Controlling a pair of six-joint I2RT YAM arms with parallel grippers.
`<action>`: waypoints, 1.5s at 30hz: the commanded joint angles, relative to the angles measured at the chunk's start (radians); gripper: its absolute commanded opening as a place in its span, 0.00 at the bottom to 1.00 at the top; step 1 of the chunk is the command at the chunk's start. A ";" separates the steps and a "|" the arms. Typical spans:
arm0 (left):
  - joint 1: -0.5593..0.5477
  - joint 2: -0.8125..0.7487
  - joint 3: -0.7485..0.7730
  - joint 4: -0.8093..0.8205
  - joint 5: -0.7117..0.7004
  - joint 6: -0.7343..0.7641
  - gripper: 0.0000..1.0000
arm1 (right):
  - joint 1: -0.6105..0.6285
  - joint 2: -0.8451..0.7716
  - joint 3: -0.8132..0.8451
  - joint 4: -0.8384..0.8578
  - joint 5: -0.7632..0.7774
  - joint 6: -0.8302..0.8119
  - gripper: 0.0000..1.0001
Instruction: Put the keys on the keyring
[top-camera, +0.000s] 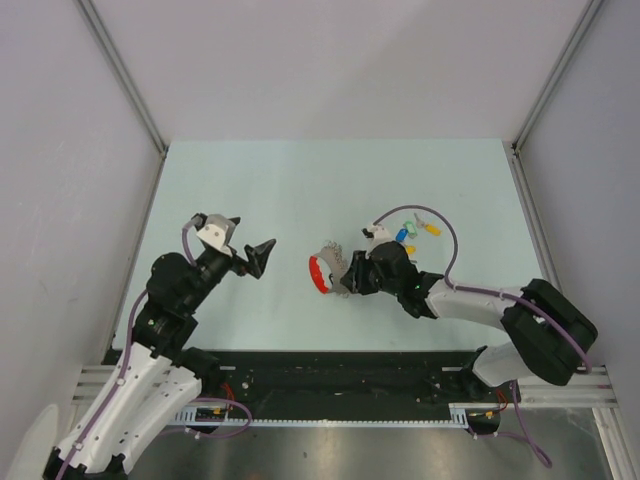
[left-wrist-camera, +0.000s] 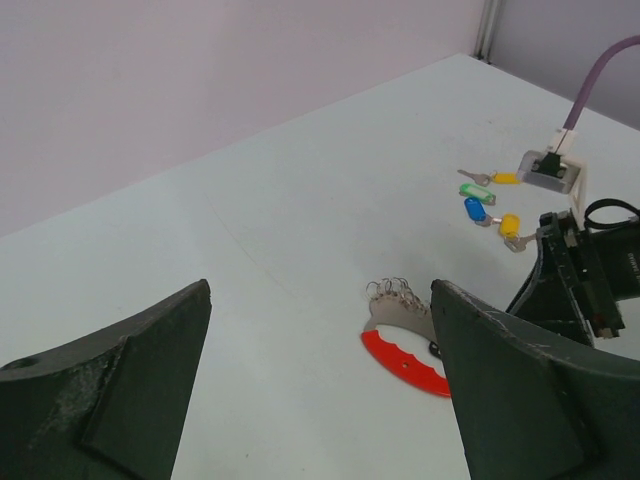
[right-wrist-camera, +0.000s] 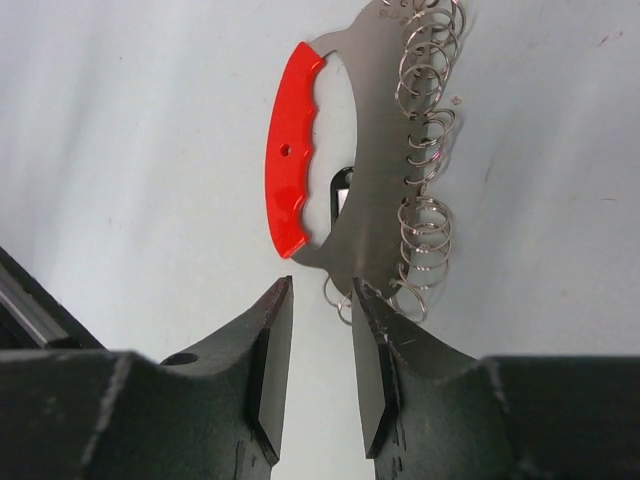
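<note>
Left gripper (top-camera: 262, 256) first, over on the left side of the table (top-camera: 300, 180): it hovers with its jaws spread about as wide as they go, nothing in them, nose pointed toward the middle.

Just beyond it lies the keyring (top-camera: 320, 272), flat on the surface, red grip (right-wrist-camera: 292, 165) on the outside and a steel plate (right-wrist-camera: 370, 150) fringed with a row of little wire rings (right-wrist-camera: 425, 130).

Right gripper (top-camera: 342, 276) is right up against it. In the wrist view its jaws stand only a narrow gap apart with bare table showing between the pads, so nothing is pinched; the plate's bottom corner sits just at the fingertips.

Further right, well apart from the ring, the keys (top-camera: 415, 232) wait in a loose cluster: yellow, green, blue, yellow.

So this looks like the opening step, securing the keyring, with none of those four threaded yet. Next, I'd say, the right jaws need to slide onto that thin plate edge and close squarely, because flat metal will want to skate away. Then the idle arm can go for a key.
</note>
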 joint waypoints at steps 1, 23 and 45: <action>-0.003 0.039 0.029 0.006 0.005 -0.054 0.96 | -0.020 -0.131 0.022 -0.117 0.031 -0.127 0.36; -0.555 0.409 -0.074 0.050 -0.677 -0.916 0.98 | -0.170 -0.660 -0.251 -0.149 0.345 -0.141 0.94; -0.700 1.121 0.384 -0.312 -0.592 -1.431 0.40 | -0.210 -0.820 -0.391 -0.101 0.380 -0.147 0.99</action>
